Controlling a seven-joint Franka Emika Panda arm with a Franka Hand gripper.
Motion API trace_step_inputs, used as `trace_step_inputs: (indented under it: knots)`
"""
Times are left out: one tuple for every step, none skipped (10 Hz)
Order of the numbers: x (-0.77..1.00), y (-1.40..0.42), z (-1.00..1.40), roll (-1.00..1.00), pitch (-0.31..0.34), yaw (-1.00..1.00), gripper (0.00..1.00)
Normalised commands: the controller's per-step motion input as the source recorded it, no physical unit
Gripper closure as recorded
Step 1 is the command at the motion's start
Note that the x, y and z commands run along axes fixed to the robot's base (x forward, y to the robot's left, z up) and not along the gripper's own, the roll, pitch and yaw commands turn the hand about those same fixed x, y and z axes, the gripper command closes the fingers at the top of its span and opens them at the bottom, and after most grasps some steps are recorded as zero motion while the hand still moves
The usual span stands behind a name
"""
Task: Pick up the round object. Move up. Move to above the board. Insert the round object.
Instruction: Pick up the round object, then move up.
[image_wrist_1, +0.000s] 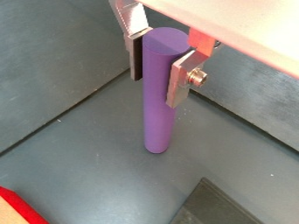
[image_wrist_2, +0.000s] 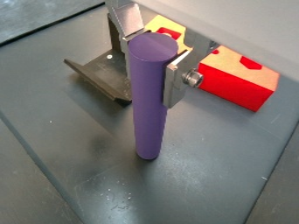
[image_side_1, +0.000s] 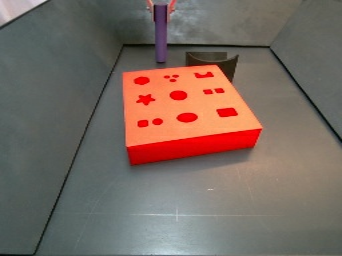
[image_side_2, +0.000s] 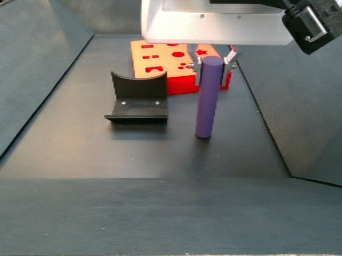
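Note:
The round object, a tall purple peg (image_wrist_1: 156, 105), stands upright with its lower end at the grey floor; whether it touches, I cannot tell. My gripper (image_wrist_1: 159, 66) is shut on its upper part, one silver finger on each side, as both wrist views show (image_wrist_2: 152, 61). In a side view the peg (image_side_2: 207, 100) stands beside the red board (image_side_2: 187, 84), off one of its corners. In a side view the peg (image_side_1: 160, 35) is behind the board (image_side_1: 201, 135), whose top has darker red holes. The gripper (image_side_1: 162, 5) is at the frame's upper edge.
The dark fixture (image_side_2: 138, 100) stands on the floor against the board's side, close to the peg, and also shows in a side view (image_side_1: 214, 62) and a wrist view (image_wrist_2: 103, 77). Grey walls slope up around the floor (image_side_1: 134, 210).

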Motion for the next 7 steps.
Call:
trace_step_inputs:
  knots:
    - [0.0,0.0,0.0,0.0,0.0,0.0,1.0]
    - [0.0,0.0,0.0,0.0,0.0,0.0,1.0]
    - [0.0,0.0,0.0,0.0,0.0,0.0,1.0]
    - [0.0,0.0,0.0,0.0,0.0,0.0,1.0]
    - [0.0,0.0,0.83,0.0,0.0,0.0,1.0]
    - [-0.04,0.05,0.89,0.0,-0.015,0.05,1.0]
    - [-0.08,0.03,0.76,0.01,0.007,0.04,1.0]
